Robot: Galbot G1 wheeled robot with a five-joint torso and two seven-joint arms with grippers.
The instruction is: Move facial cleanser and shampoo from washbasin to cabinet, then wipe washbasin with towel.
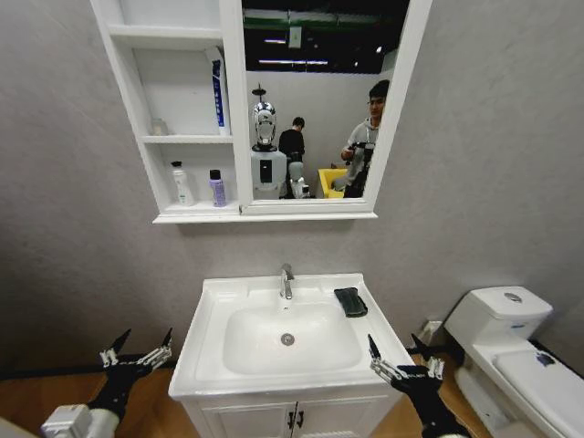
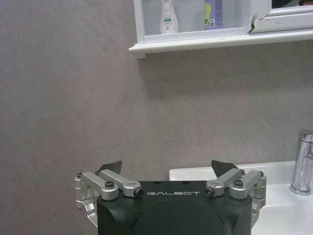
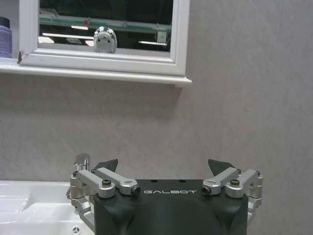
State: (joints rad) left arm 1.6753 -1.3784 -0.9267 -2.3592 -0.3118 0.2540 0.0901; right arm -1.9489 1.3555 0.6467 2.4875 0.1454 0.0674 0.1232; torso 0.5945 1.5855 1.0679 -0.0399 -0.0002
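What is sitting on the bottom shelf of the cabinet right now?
On the cabinet's bottom shelf stand a white bottle and a smaller purple bottle, apart from each other. The shelf's back corners can't be made out. The towel lies on the washbasin rim.

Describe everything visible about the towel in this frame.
The towel is a small, dark, almost black cloth, folded into a rumpled rounded rectangle that looks soft. It lies flat on the washbasin rim at the back right corner, right of the tap, outside the bowl. Neither gripper touches it; nothing rests on it.
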